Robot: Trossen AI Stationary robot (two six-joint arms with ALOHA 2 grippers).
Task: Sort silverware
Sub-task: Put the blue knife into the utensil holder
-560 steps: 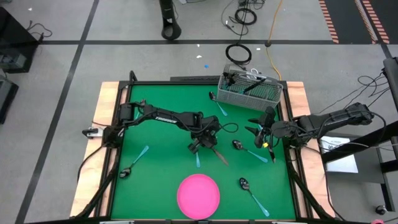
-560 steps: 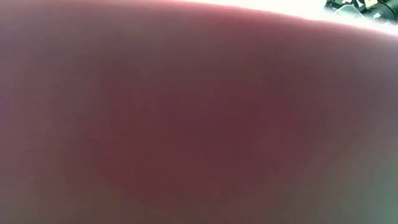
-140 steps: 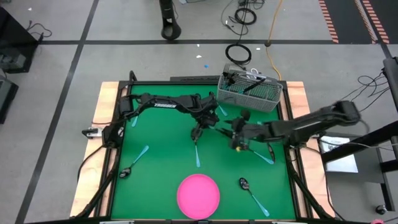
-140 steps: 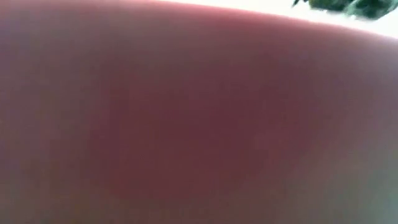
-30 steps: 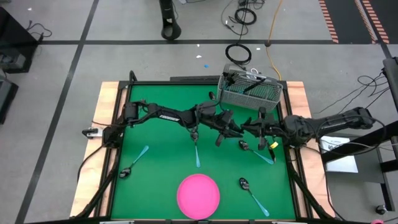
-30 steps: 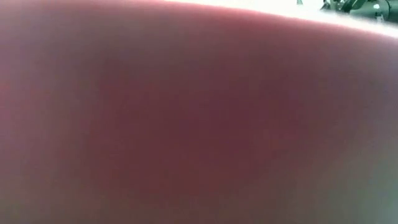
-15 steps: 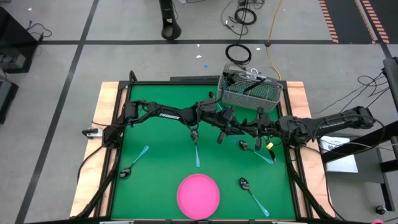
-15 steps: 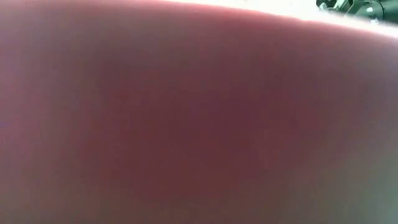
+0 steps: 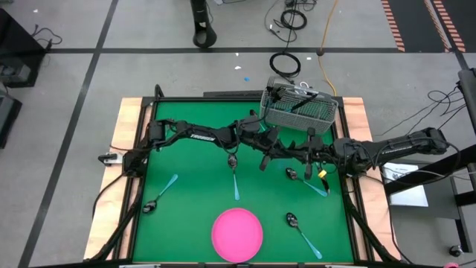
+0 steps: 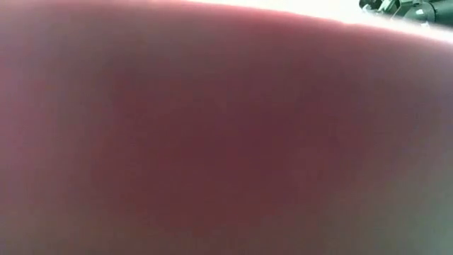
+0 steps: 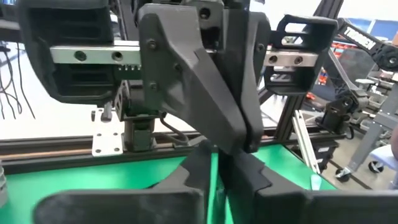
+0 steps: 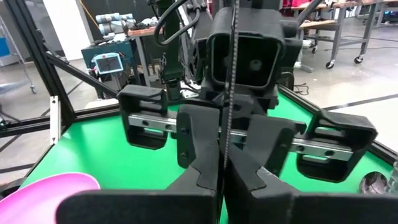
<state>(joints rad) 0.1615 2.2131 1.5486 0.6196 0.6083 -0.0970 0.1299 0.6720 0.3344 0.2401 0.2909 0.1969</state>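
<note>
Meeting over the middle of the green counter point(image 9: 186, 171), the right tool point(image 9: 299, 155) was pressed together on a thin utensil point(image 12: 232, 74), held upright. The left tool point(image 9: 270, 152) faced it closely; whether its fingers gripped, I could not tell. Other silverware point(image 9: 235, 179) lay scattered on the counter, some in the mesh basket point(image 9: 297, 113), near the pink plate point(image 9: 238, 233).
</note>
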